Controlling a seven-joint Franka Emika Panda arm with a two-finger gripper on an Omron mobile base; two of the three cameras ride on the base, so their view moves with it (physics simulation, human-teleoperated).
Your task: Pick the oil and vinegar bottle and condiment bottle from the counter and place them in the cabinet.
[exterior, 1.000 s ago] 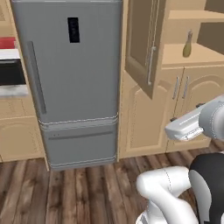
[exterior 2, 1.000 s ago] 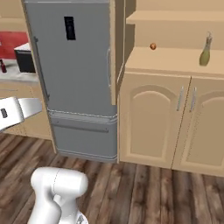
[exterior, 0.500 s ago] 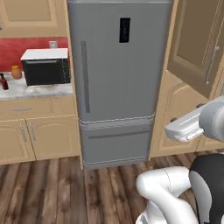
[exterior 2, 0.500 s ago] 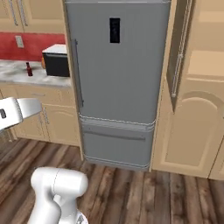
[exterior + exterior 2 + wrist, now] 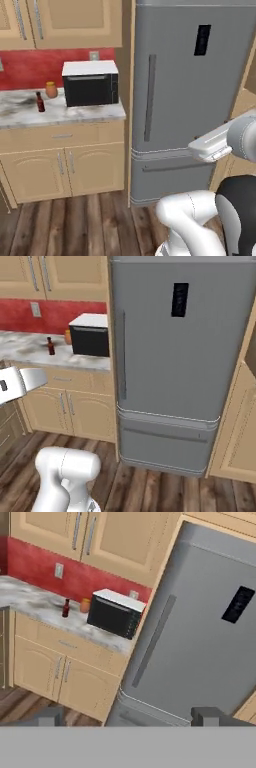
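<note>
1. A kitchen with a red backsplash and tan cupboards is shown; the marble counter (image 5: 65, 114) lies at the left of the left base view, beside a tall grey fridge (image 5: 190, 95).
2. The condiment bottle (image 5: 40, 102) stands upright on the counter at the left middle of that view, and is also seen at the upper left of the right base view (image 5: 50, 346) and of the hand view (image 5: 66, 608).
3. Just beside it, toward the wall, an orange jar (image 5: 51, 89) is seen, and a black microwave (image 5: 90, 84) sits to the right, apart from both.
4. The gripper (image 5: 127, 716) is seen at the bottom of the hand view with its tips set wide apart and nothing between them; it is well apart from the counter.
5. The step in hand is judged to be the approach to the condiment bottle.
6. The next move is judged to call for the base to be brought close to the counter and the spread jaws to be lined up around the slim bottle, clear of the jar.
</note>
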